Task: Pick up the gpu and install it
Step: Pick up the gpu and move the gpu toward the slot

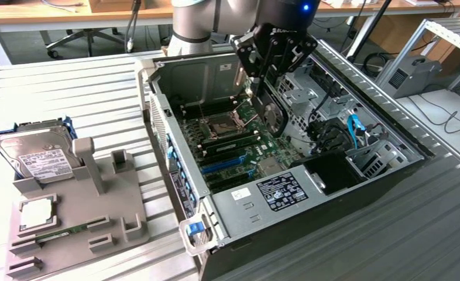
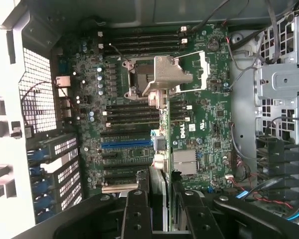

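Gripper pinching gpu edge-on, hanging over motherboard inside open case, crosswise to blue slot. CPU socket sits under its bracket end. Cables on exterior view's right. Hard drive well apart on tray.

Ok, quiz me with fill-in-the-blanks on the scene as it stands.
1. The claw holds the gpu over the green ___.
2. The hard drive stands in the grey fixture on the exterior view's ___.
3. The hard drive's label is ___.
Missing words: motherboard; left; white.
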You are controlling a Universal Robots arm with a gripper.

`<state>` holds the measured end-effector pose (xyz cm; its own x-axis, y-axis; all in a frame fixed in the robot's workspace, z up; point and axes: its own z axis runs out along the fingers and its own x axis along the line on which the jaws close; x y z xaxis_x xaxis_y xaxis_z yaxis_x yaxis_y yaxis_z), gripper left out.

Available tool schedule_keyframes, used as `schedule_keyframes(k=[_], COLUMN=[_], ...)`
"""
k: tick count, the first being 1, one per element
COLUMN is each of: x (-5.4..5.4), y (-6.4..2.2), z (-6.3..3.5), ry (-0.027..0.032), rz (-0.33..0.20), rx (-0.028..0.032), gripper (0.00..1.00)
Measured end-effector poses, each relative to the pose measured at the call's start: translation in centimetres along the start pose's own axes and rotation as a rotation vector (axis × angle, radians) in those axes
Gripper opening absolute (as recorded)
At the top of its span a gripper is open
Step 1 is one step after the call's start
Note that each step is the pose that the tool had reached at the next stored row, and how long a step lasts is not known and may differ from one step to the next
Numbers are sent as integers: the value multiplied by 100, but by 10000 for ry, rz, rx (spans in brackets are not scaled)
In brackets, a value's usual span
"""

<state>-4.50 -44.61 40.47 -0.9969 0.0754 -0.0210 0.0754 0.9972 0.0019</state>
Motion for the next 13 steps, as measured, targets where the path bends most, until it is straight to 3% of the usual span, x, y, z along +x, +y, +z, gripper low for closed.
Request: schedule_keyframes(k=[13], x=[-26], y=[168], z=[46], ry=[1], rz=[-1], rx=[3], gripper=[28])
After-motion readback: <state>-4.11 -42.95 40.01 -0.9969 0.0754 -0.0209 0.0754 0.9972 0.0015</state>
